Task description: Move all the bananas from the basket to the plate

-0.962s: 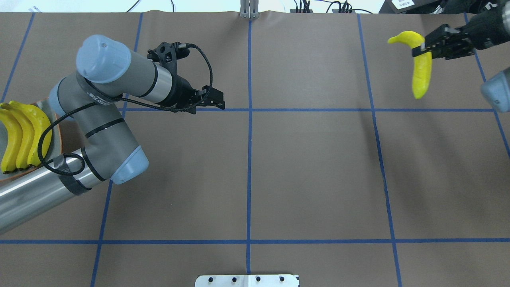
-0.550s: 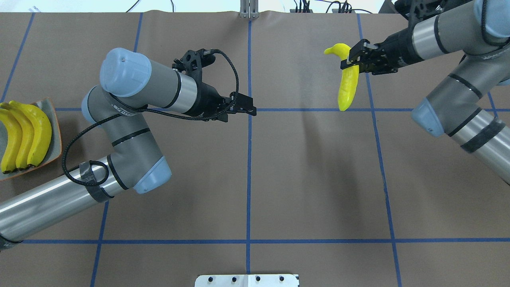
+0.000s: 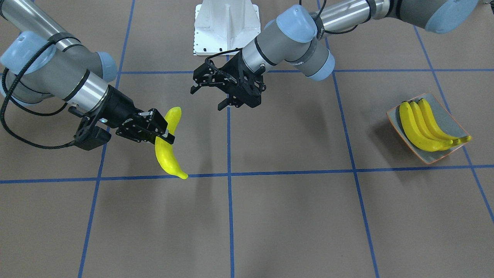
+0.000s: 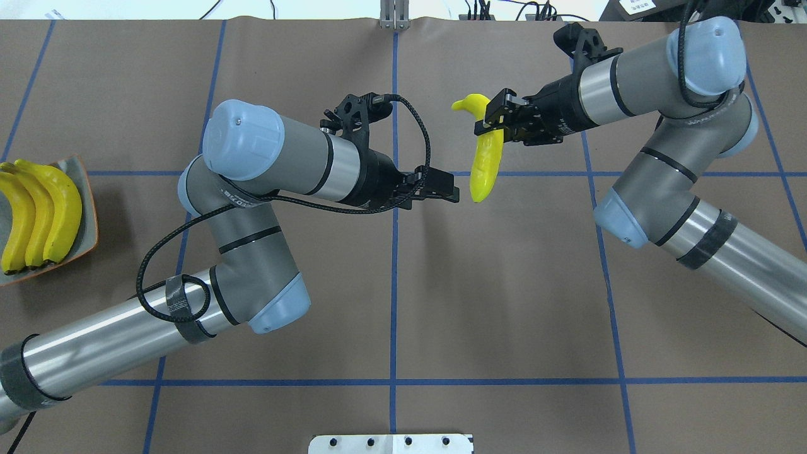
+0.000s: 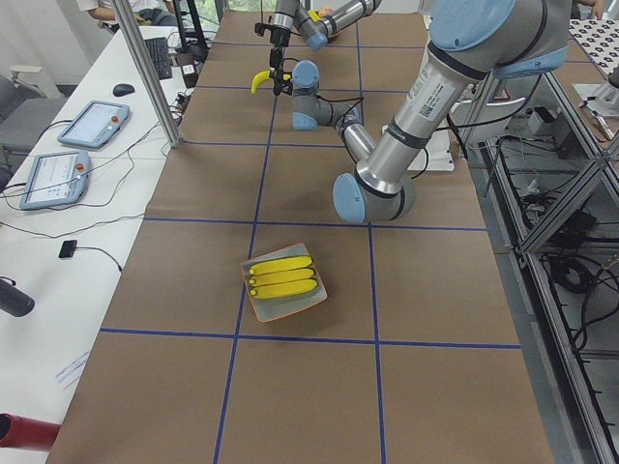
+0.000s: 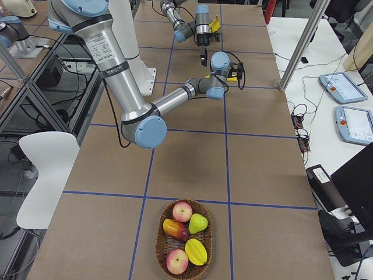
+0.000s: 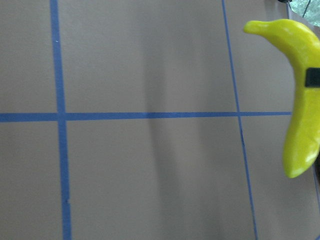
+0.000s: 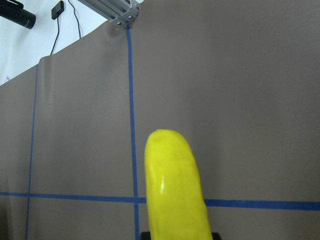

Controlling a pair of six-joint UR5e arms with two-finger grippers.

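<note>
My right gripper (image 4: 495,120) is shut on the upper part of a yellow banana (image 4: 485,161), which hangs above the table near its middle. The same banana (image 3: 168,154) stands at the lower middle of the right wrist view (image 8: 175,192) and shows at the right edge of the left wrist view (image 7: 300,100). Facing it from a short gap, my left gripper (image 4: 451,191) is open and empty (image 3: 210,95). The grey-green plate (image 4: 88,208) at the far left holds three bananas (image 4: 38,214) side by side. The wicker basket (image 6: 158,239) holds only other fruit.
A white mounting plate (image 3: 225,27) sits at the robot's base. Blue tape lines grid the brown table cover (image 4: 504,284). Pendants and cables lie on the side table (image 5: 77,145) beyond the table's far edge.
Both arms have swung toward the table's middle. The right gripper carried the banana leftward from the far right, and the left gripper moved rightward to meet it.
</note>
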